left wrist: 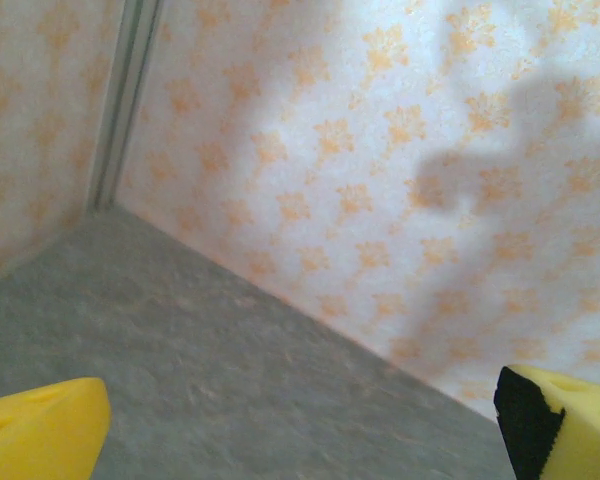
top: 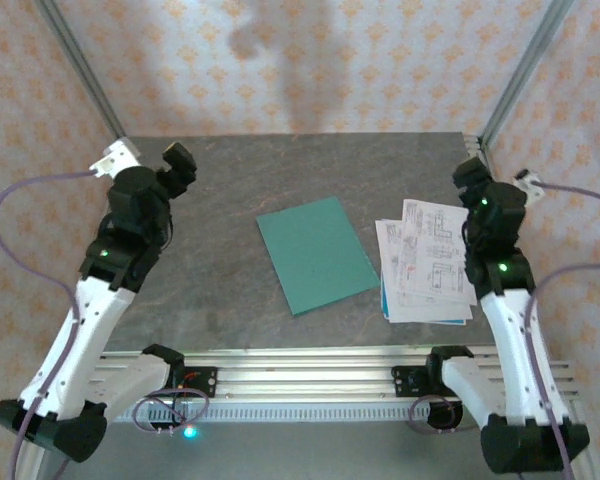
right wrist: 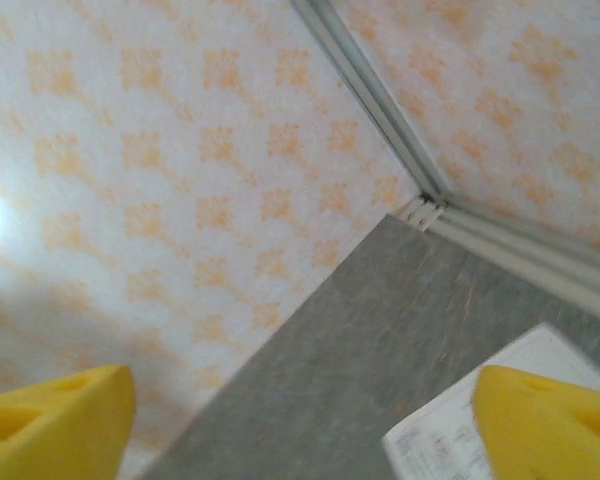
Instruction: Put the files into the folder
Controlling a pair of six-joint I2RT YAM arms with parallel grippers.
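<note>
The teal-green folder (top: pixel 315 253) lies flat and slightly askew at the middle of the table. To its right the files (top: pixel 426 262) rest as a loose stack of white printed sheets; one corner of the files (right wrist: pixel 450 442) is in the right wrist view. A thin teal edge (top: pixel 384 297) peeks out under the stack's left side. My left gripper (top: pixel 180 160) (left wrist: pixel 300 432) hangs open over the far left of the table, away from both. My right gripper (top: pixel 470 173) (right wrist: pixel 305 420) is open just beyond the stack's far right corner, holding nothing.
Patterned walls close the back and sides, with metal posts (top: pixel 80 70) (top: pixel 520 70) at the rear corners. A metal rail (top: pixel 300 380) runs along the near edge between the arm bases. Bare grey tabletop (top: pixel 220 190) lies left of the folder.
</note>
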